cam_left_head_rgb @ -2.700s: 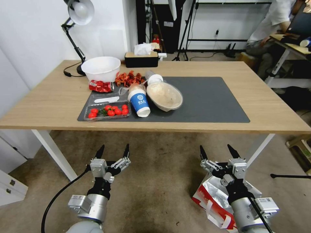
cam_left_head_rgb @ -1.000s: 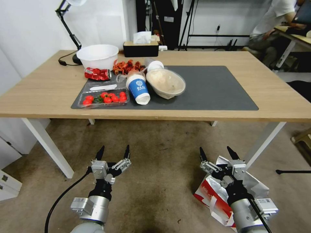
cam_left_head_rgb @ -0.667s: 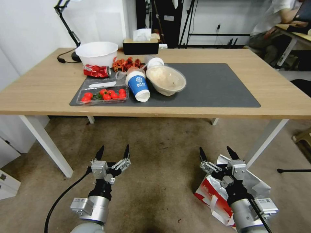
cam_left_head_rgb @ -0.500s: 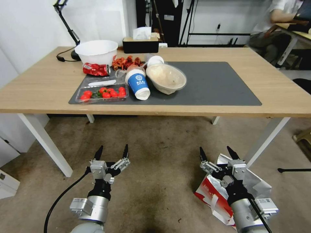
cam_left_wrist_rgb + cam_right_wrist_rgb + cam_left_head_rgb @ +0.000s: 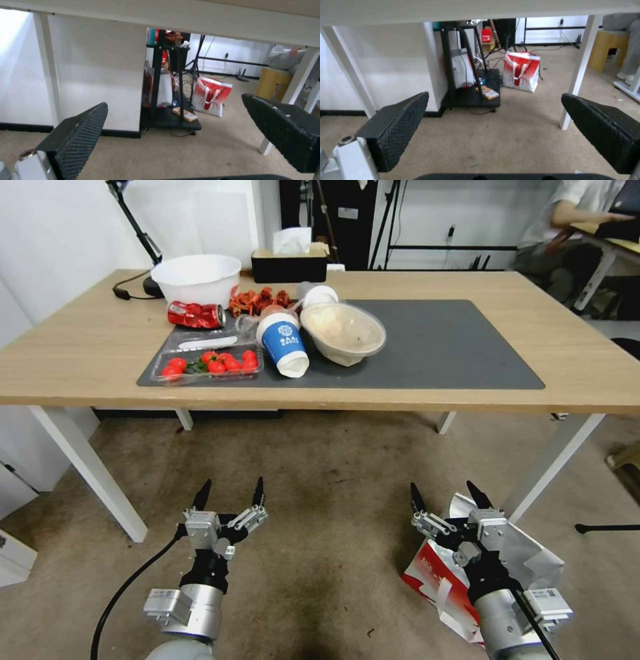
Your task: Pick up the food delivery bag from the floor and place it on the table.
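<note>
Both arms hang low over the floor [image 5: 320,527], well short of the table [image 5: 587,380] edge. The left gripper [image 5: 229,493] and right gripper [image 5: 445,497] are spread wide, holding nothing. The food delivery bag [image 5: 527,560] lies under the right arm.

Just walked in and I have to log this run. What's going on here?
Nothing is held yet. The food delivery bag sits on the floor under the right gripper, which hangs open above it. The left gripper is open too, over bare carpet. The table ahead holds bowls and food.
</note>
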